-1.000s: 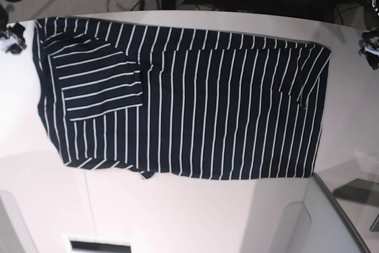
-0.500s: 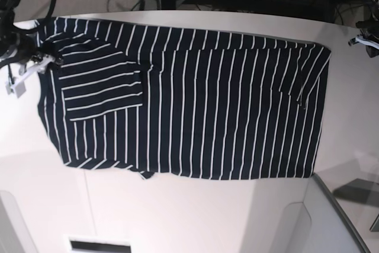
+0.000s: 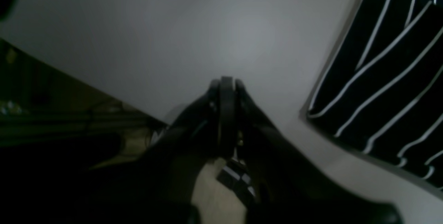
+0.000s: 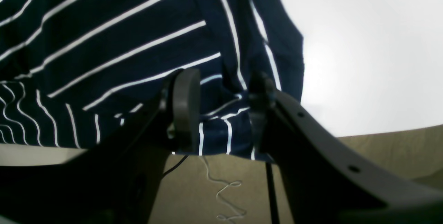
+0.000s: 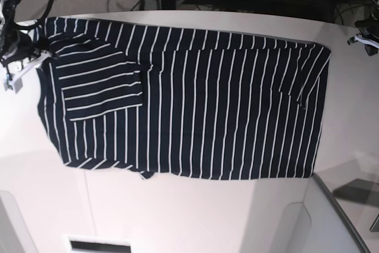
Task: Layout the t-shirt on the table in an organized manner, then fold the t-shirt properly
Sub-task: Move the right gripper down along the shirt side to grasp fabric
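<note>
The t-shirt lies spread across the worktop, reaching from near its left edge almost to its right edge, with its upper border running close along the far edge. One sleeve is already folded in over the body at the left end; a smaller flap is turned in at the right end. The step in hand appears to be the start of folding, the laying-out being largely done.

The right hand stands at the far left corner of the shirt, its two fingers parted with the cloth edge between them but not visibly clamped; whether they touch the fabric cannot be told. The left hand is pressed together on nothing, over bare worktop just beside the shirt's right end.

The next move probably calls for the right hand to close on that corner, and for the left hand to spread and reach a matching corner, so that both lift evenly.

In the base view both hands are cut off at the picture's edges. The left wrist view is dark, and its lower half is hard to read. The shirt's collar cannot be made out.
</note>
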Tool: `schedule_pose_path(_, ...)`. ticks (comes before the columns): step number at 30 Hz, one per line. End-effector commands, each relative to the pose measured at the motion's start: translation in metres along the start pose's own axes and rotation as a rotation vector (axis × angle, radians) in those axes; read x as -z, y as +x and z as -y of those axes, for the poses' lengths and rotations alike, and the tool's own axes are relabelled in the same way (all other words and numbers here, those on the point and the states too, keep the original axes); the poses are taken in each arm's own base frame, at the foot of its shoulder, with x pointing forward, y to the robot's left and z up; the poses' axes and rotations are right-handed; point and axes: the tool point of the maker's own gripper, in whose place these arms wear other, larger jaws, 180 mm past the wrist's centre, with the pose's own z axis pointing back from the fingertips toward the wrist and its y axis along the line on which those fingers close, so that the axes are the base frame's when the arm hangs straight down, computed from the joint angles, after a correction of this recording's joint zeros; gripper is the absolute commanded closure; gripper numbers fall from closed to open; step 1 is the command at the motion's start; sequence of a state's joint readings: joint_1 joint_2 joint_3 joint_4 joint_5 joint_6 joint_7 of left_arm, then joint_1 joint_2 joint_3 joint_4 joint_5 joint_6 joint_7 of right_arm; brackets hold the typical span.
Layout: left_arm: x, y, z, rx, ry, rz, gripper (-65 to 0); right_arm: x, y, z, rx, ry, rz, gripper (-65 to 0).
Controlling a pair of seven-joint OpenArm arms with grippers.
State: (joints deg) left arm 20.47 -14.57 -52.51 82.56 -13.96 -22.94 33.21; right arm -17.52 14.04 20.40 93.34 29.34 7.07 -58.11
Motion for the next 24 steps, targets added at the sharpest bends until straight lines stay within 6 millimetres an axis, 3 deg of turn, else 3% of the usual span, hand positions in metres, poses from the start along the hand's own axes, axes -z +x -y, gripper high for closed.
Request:
schedule_pose_path(1, -0.002, 0.013, -0.008, 0.014, 0.014, 0.036, 0.0, -0.005, 0.011, 0.003, -0.011, -0.005, 0.035, -23.0)
schedule_pose_path(14, -0.002, 0.011, -0.011, 0.007, 0.019, 0.032, 0.0, 0.005, 0.0, -0.007, 0.017, 0.023, 0.011, -23.0)
schedule_pose_path(24, -0.002, 0.011, -0.01, 0.008, 0.017, 0.032, 0.0, 0.001, 0.021, -0.002, -0.001, 0.007, 0.046, -23.0)
